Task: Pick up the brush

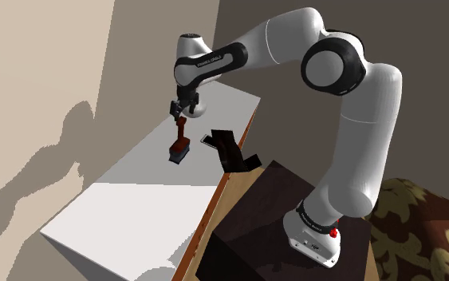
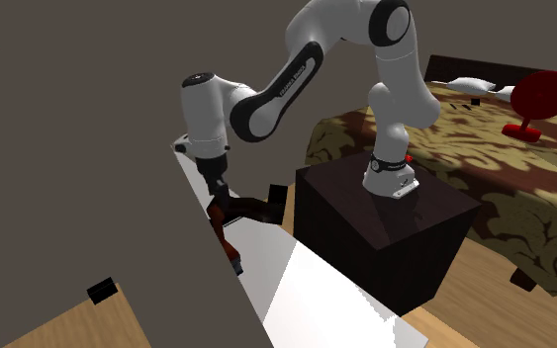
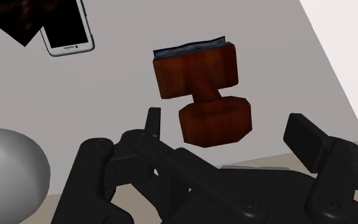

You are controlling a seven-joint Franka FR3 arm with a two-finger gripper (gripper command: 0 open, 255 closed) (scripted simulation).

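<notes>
Brush (image 3: 199, 95): 1, reddish-brown. Phone (image 3: 66, 28): 1. Black angular object (image 1: 230, 150), at 3 o'clock of the brush in the shoulder view: 1. White table (image 1: 135, 209): 1. Dark stand (image 1: 262, 199): 1. Patterned bed (image 2: 523, 178): 1. Red object (image 2: 535, 97): 1.

In the shoulder view, the reddish-brown wooden brush (image 1: 179, 149) stands mid-frame on the flat white desk (image 1: 127, 207), directly below the black two-finger tool (image 1: 181, 116). A white slab phone (image 3: 66, 28) lies just right of the brush, next to a black angular object (image 1: 232, 152) near the desk's right edge. The dark box stand (image 1: 254, 215) sits at lower right.
</notes>
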